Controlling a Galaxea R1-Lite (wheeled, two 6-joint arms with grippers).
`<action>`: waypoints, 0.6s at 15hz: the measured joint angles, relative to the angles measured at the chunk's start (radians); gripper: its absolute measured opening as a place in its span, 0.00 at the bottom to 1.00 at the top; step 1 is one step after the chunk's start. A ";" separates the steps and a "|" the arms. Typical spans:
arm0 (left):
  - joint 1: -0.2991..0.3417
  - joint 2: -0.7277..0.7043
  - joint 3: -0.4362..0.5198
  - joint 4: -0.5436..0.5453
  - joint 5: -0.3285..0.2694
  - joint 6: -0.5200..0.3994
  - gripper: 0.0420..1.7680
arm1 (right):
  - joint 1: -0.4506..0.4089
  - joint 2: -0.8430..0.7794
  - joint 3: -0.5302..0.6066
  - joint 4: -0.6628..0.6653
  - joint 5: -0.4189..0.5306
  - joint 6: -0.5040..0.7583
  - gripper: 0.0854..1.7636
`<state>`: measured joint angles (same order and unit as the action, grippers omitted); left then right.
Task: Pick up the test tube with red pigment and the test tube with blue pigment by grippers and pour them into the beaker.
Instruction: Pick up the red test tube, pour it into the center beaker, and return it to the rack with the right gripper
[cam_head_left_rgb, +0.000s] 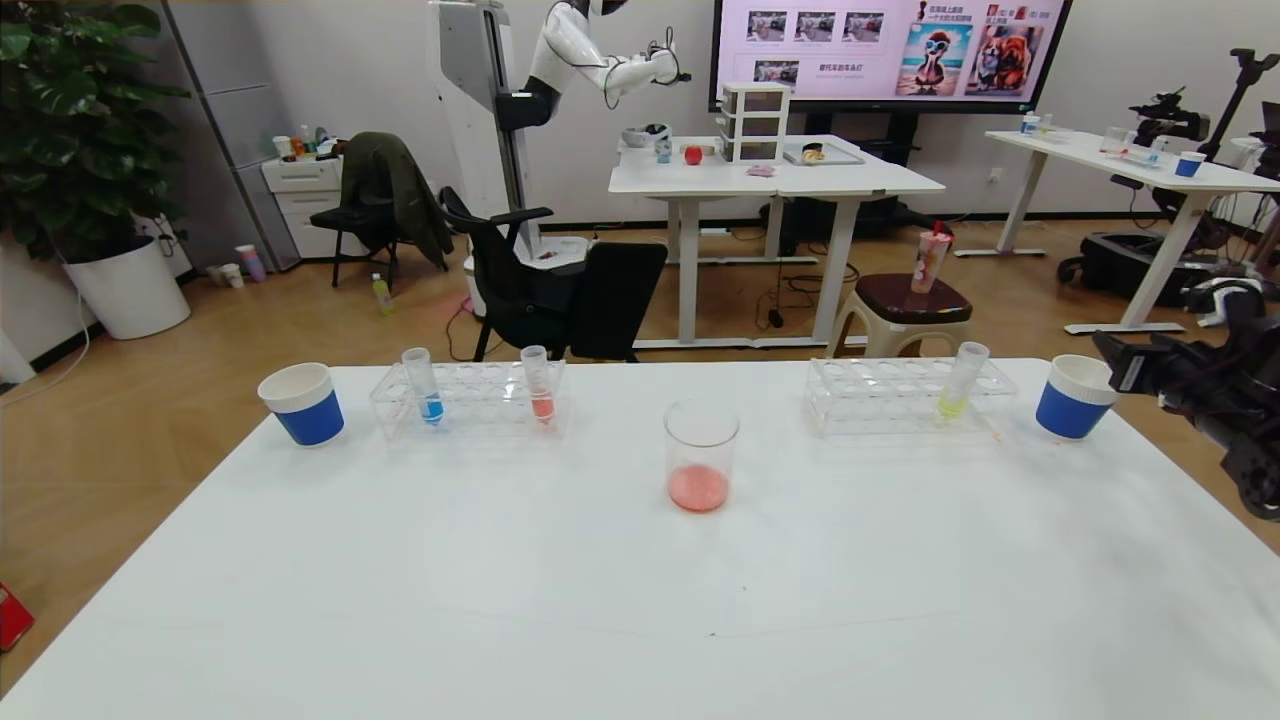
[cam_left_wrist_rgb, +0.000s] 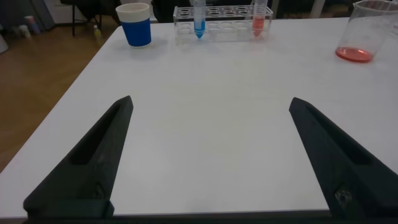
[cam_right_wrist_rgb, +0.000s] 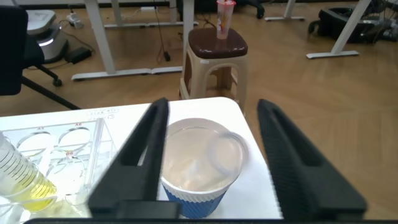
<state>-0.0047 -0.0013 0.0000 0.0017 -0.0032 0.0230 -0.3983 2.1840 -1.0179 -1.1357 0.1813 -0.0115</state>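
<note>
Right claw apart over blue-banded paper cup with clear tube dropped in; back off straight up. Left claw wide apart, empty. Next: blue-liquid tube, upright in left rack; grip below flare. Beaker mid-table holds red.

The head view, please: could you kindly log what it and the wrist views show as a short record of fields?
beaker: centre of table, red liquid at bottom
blue tube: upright in left rack
red tube: same rack
yellow-green tube: tilted in right rack
right claw: open, over right paper cup, clear empty tube inside
left claw: open, above bare table
</note>
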 joint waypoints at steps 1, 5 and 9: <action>0.000 0.000 0.000 0.000 0.000 0.000 0.99 | 0.000 0.000 0.005 -0.019 0.003 0.001 0.82; 0.000 0.000 0.000 0.000 0.000 0.000 0.99 | -0.006 0.006 0.028 -0.151 0.075 0.001 0.98; 0.000 0.000 0.000 0.000 0.000 0.000 0.99 | 0.048 -0.029 0.021 -0.137 0.073 0.002 0.98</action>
<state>-0.0047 -0.0013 0.0000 0.0017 -0.0032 0.0226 -0.3500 2.1553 -0.9972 -1.2723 0.2545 -0.0091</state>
